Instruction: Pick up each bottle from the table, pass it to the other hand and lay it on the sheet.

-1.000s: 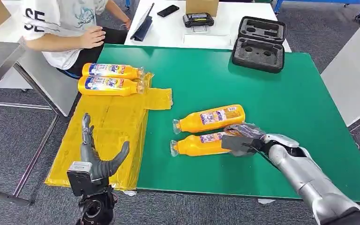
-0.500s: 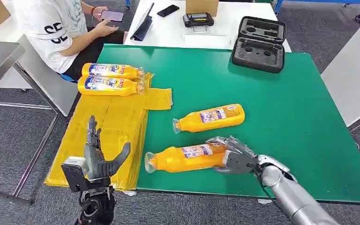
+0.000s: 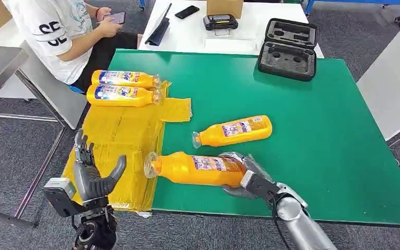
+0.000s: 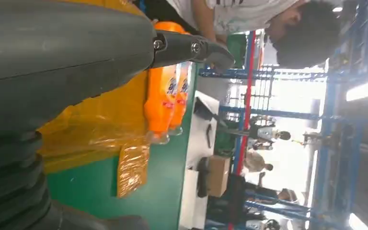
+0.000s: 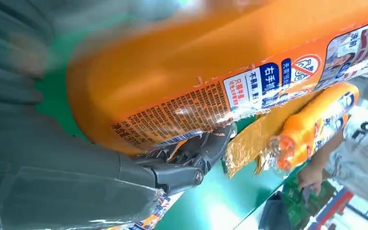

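Right hand (image 3: 245,176) grips the base end of an orange bottle (image 3: 195,168), held level with its capped neck pointing toward the yellow sheet (image 3: 120,136) at the green table's (image 3: 312,112) left edge. Left hand (image 3: 91,174) hovers over the sheet's near part, fingers spread, holding nothing. A second bottle (image 3: 233,131) lies on the table just beyond; two more (image 3: 122,87) lie side by side at the sheet's far end, near a seated person (image 3: 62,31).

My right hand (image 3: 245,179) covers the base of the bottle (image 3: 195,168) it grips, and in the right wrist view that bottle's near end is blurred; the seated person (image 3: 57,31) is cut off at the frame's top
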Controlling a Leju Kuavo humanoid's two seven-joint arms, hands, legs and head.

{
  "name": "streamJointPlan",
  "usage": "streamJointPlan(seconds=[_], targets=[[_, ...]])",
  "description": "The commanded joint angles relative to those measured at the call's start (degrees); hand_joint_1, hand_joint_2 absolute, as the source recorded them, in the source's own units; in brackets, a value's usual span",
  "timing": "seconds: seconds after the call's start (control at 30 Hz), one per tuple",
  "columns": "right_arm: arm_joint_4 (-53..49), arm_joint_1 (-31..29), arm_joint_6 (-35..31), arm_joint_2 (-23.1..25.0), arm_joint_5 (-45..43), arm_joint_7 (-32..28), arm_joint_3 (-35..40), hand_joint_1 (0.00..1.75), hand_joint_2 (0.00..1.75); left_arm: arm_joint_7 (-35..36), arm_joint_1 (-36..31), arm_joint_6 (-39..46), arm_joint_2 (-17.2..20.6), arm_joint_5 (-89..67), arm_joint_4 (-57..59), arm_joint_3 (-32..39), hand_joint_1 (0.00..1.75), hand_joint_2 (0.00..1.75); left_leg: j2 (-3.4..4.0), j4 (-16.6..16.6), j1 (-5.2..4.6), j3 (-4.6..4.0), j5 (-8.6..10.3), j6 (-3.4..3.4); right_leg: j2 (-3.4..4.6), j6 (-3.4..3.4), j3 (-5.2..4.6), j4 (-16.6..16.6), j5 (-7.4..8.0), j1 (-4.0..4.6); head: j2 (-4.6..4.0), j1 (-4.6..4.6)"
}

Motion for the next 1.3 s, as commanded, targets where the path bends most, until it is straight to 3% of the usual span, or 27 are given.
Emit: streamJointPlan(seconds=[0.03,0.1,0.13,0.23,0.4,0.5,0.57,0.63,0.83,0.97,1.0,1.3], targets=[[0.4,-0.6,0.4,2.0,0.1,0.2,-2.7,1.75,1.75,0.0,0.2,-0.3,0.5,0.3,-1.1,2.5,0.00,1.75,0.13,0.0,0.03,0.27,-0.14,-0.08,0.13,-0.09,0.23,0.0,-0.10,0.03,0.00,0.00],[0.4,-0.6,0.4,2.0,0.1,0.2,-2.7,1.75,1.75,0.0,0.2,-0.3,0.5,0.3,-1.1,2.5,0.00,1.75,0.05,0.0,0.01,0.13,-0.07,-0.05,0.07,-0.05,0.10,0.0,-0.05,0.02,0.00,-0.02],[0.4,-0.6,0.4,2.0,0.1,0.2,-2.7,1.75,1.75,0.0,0.2,-0.3,0.5,0.3,-1.1,2.5,0.00,1.75,0.12,0.0,0.04,0.46,-0.23,-0.11,0.14,-0.12,0.41,0.0,-0.19,0.06,0.00,0.00],[-0.2,1.5,-0.2,4.8,1.5,1.7,-6.1,1.75,1.75,-2.4,2.7,-1.1,-0.9,4.5,-6.8,6.8,0.00,1.75,0.08,0.0,0.02,0.27,-0.13,-0.07,0.08,-0.08,0.23,0.0,-0.11,0.03,0.00,0.00],[0.9,1.5,-0.6,5.6,2.0,0.8,-8.6,1.75,1.75,-2.2,6.2,-13.7,-0.7,17.0,-10.8,12.3,0.00,1.75,0.20,0.0,0.03,0.22,-0.14,-0.07,0.21,-0.08,0.15,0.0,-0.09,0.04,0.00,-0.02],[0.3,2.3,-0.4,7.1,2.2,-0.3,-11.4,1.73,1.75,2.1,6.3,-24.7,-1.0,17.0,-7.0,11.6,0.00,1.75,0.16,0.0,0.06,0.40,-0.20,-0.10,0.16,-0.11,0.33,0.0,-0.16,0.07,0.00,-0.02],[-0.1,1.8,-0.1,8.1,1.6,-1.1,-11.9,1.75,1.75,2.5,5.2,-26.1,-1.4,15.9,-4.4,10.3,0.00,1.75,0.14,-0.1,0.06,0.67,-0.31,-0.13,0.13,-0.15,0.61,-0.1,-0.27,0.07,0.00,-0.02],[-0.6,0.8,0.8,9.0,0.5,-1.6,-12.3,1.75,1.75,3.2,3.3,-27.0,-1.1,15.6,-1.6,9.1,0.00,1.75,0.07,0.0,-0.01,0.17,-0.06,-0.04,0.05,-0.06,0.12,0.0,-0.07,-0.01,0.00,-0.02],[1.1,-2.3,0.6,11.6,-0.8,-2.1,-11.5,1.75,1.75,8.2,1.1,-33.7,-1.6,17.9,5.7,8.3,0.00,1.75,0.14,-0.1,0.00,0.37,-0.10,-0.11,0.15,-0.12,0.28,0.0,-0.08,0.01,0.00,0.00],[-1.0,-0.8,0.3,11.3,-2.0,-2.7,-12.0,1.75,1.75,9.3,1.3,-35.1,-1.9,17.7,8.2,6.4,0.00,1.75,0.17,-0.1,0.03,0.68,-0.23,-0.14,0.18,-0.17,0.59,-0.1,-0.20,0.04,0.00,0.00],[-1.8,0.1,0.2,11.4,-2.4,-3.0,-12.3,1.75,1.75,10.1,1.3,-35.6,-1.8,17.6,8.9,5.5,0.00,1.75,0.01,-0.1,0.00,0.38,-0.07,-0.09,0.02,-0.08,0.33,-0.1,-0.11,0.01,0.00,0.00],[-3.3,1.7,0.1,12.8,-3.4,-4.2,-12.4,1.75,1.75,11.9,-0.7,-35.1,-2.4,16.0,12.7,1.9,0.00,1.75,-0.04,-0.1,-0.01,0.27,-0.08,-0.08,-0.04,-0.08,0.23,0.0,-0.11,-0.02,0.00,0.00]])
